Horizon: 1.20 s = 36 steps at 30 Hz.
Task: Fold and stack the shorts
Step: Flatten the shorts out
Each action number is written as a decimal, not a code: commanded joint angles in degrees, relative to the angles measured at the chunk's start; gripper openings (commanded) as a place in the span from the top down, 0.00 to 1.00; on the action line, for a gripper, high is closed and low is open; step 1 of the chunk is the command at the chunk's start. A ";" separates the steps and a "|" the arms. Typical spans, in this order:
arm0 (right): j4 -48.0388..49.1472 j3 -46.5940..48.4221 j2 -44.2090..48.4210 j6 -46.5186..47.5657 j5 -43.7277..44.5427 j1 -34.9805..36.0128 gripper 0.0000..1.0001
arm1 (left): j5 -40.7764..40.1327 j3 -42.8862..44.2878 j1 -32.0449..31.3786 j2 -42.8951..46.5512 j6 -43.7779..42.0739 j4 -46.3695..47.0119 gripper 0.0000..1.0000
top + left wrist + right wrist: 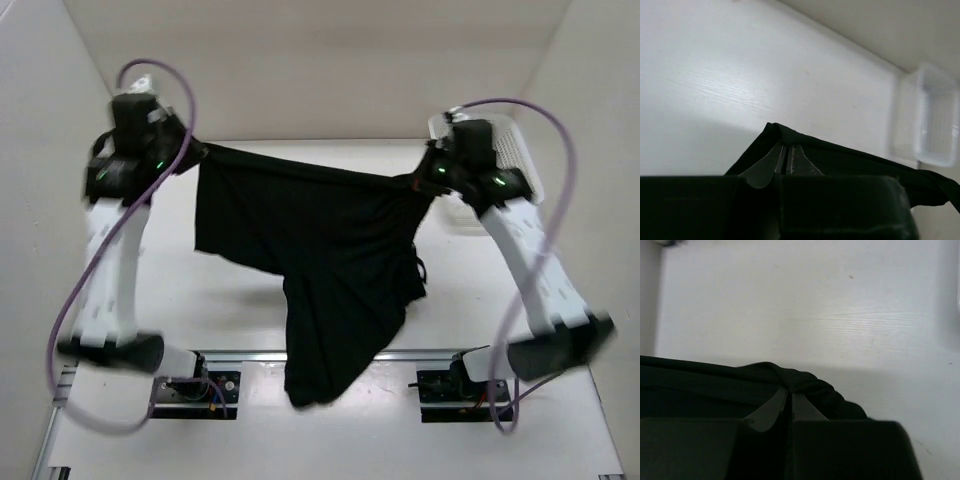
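Note:
The black shorts (pixel 320 260) hang in the air, stretched along one leg's outer side between both grippers, with the other leg drooping down to the near edge. My left gripper (pixel 192 150) is shut on the hem corner of the stretched leg; its wrist view shows the closed fingertips (pixel 787 148) pinching the fabric (pixel 850 160). My right gripper (pixel 425 178) is shut on one end of the waistband; its wrist view shows bunched black cloth (pixel 805 382) at the closed gripper (pixel 790 390). A thin drawstring (pixel 420 265) dangles near the right side.
A white plastic mesh basket (pixel 515 160) stands at the back right behind the right arm, and shows blurred in the left wrist view (pixel 932 120). White walls enclose the white table (pixel 240 310) on three sides. The arm bases sit at the near edge.

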State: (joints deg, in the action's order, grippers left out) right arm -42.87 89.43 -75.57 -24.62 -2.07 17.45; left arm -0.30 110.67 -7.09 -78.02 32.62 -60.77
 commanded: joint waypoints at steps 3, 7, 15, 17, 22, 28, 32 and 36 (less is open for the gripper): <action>10.79 9.67 -29.01 1.16 4.89 -2.77 0.43 | -2.17 6.81 4.80 -29.02 -4.58 6.54 0.86; 6.40 27.97 -43.33 -2.18 1.21 -3.39 0.00 | -1.55 43.01 5.60 -56.18 -6.43 -9.06 0.23; 8.50 20.02 -35.11 -1.48 -0.48 -2.25 0.00 | -1.64 13.53 6.65 -40.74 -5.82 3.20 0.13; 9.03 15.27 -32.02 -1.48 -0.48 -2.25 0.00 | -2.16 9.94 6.65 -37.67 -5.81 1.28 0.13; 10.09 -5.63 -19.72 -2.01 -1.01 -2.25 0.06 | -3.31 -5.52 5.17 -28.43 -5.21 0.04 0.16; 12.02 -24.62 -11.09 -4.56 -0.48 -2.86 0.29 | 2.82 -29.97 3.31 -19.01 -1.77 7.41 0.17; 12.55 -28.51 -12.05 -6.84 -1.88 -4.80 0.24 | 5.22 -36.40 3.31 -20.24 -0.19 10.84 0.18; 14.13 -29.13 -16.87 -7.37 -3.99 -7.25 0.17 | 3.37 -32.82 3.31 -27.86 1.39 11.99 0.18</action>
State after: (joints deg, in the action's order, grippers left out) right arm -31.64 60.20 -90.15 -30.65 -4.12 11.60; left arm 2.48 74.43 -3.92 -104.22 32.27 -53.23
